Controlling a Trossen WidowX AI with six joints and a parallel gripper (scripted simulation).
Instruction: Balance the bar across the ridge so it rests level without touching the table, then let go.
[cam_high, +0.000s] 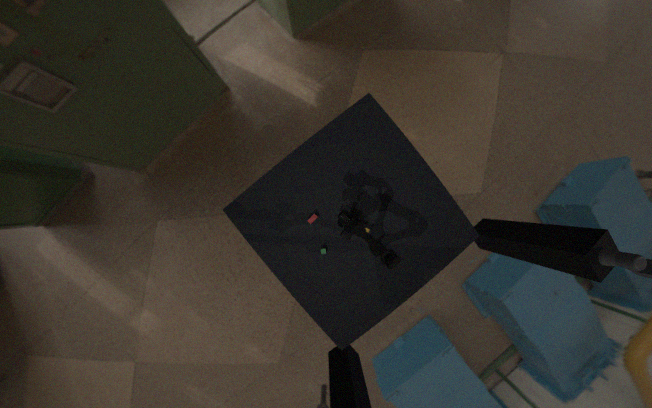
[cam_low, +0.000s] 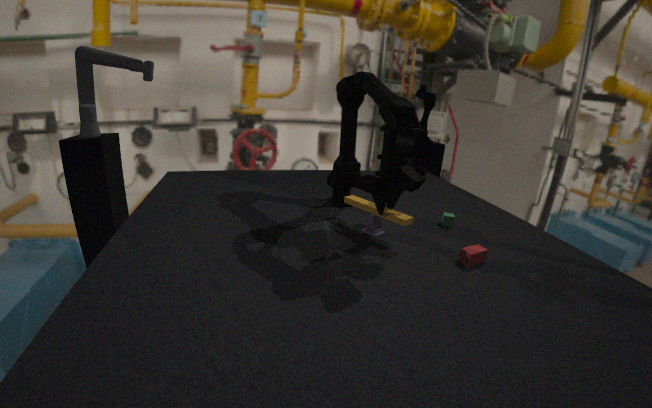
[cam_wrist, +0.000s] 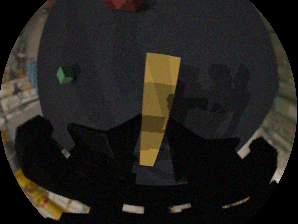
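The yellow bar (cam_low: 401, 219) (cam_wrist: 159, 100) (cam_high: 367, 230) is held above the table (cam_low: 250, 350) (cam_high: 360, 300) and does not touch it. My gripper (cam_low: 382, 211) (cam_wrist: 154, 118) is shut on the bar near its middle. The small purple ridge (cam_low: 374, 231) stands on the table directly under the bar in the exterior view, and its top is hidden behind the bar and fingertips. Whether the bar touches the ridge I cannot tell. The ridge does not show in the wrist view.
A red block (cam_low: 473, 255) (cam_high: 312, 218) (cam_wrist: 125, 4) and a small green cube (cam_low: 448, 219) (cam_high: 323, 251) (cam_wrist: 65, 75) lie on the table to one side of the bar. Dark pedestals (cam_high: 545, 245) (cam_low: 97, 195) stand beside the table.
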